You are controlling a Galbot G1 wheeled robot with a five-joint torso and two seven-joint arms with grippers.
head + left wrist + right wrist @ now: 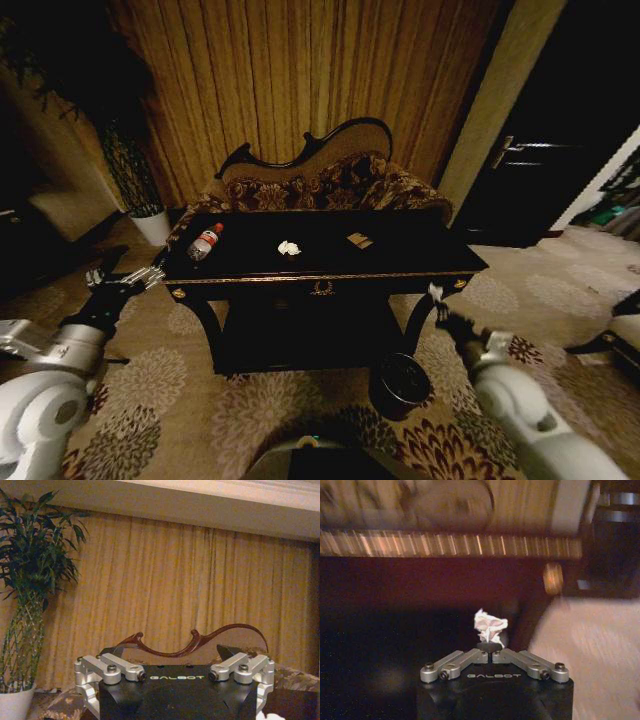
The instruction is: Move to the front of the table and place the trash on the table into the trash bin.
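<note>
Three bits of litter on top of the large black glossy table with gold trim, well apart from one another in a loose row. At the left end, lying on its side, a clear plastic bottle with a red label and cap. Near the middle, a crumpled white paper wad. Right of the middle and slightly farther back, a small tan-brown wrapper scrap.

On the flowered carpet, just off the table's near right corner, the small round dark reddish-brown trash bin with a black liner, standing upright with its mouth open upward.

Right gripper held out by the table's near right leg, above and a little to the far right of the bin, not over its mouth. Fingers pressed together, pinching a small white crumpled paper scrap at their tips; seen from the right wrist with the table's gold-trimmed edge across the background and pale carpet off to one side.

Left gripper held out at the table's near left corner, close to the bottle's end of the table but touching nothing. Linkage spread wide apart in the left wrist view, nothing between.

Behind the table, close against its far edge, a carved-back patterned sofa, then golden pleated curtains. To the far left, a tall green plant in a white pot.
</note>
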